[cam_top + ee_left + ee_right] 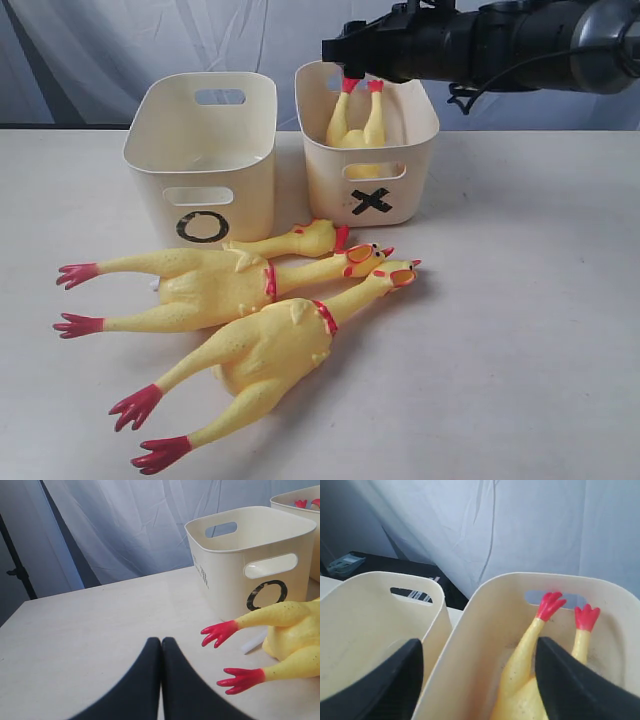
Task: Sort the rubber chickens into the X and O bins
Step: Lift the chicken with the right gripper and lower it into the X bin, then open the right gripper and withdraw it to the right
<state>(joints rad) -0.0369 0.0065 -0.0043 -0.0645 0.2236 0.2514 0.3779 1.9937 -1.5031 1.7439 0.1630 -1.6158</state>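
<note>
Progress was judged at roughly a quarter: one piece, a headless body [352, 125], was seen standing in the X bin [330, 185] with its red feet up, close to the rear wall. The O bin [150, 200] appeared empty as far as its inside was shown. Three pieces were left on the table [520, 300]: a farther whole chicken [205, 285] and a nearer whole chicken [265, 355], laid side by side before the bins, and a head-and-neck piece [300, 240] just behind them at the O bin's foot. All were of speckled yellow rubber with red trim. The right gripper [479, 645] was held over the X bin, jaws wide apart and empty; the left gripper [161, 642] was held well above the table, jaws pressed together.
</note>
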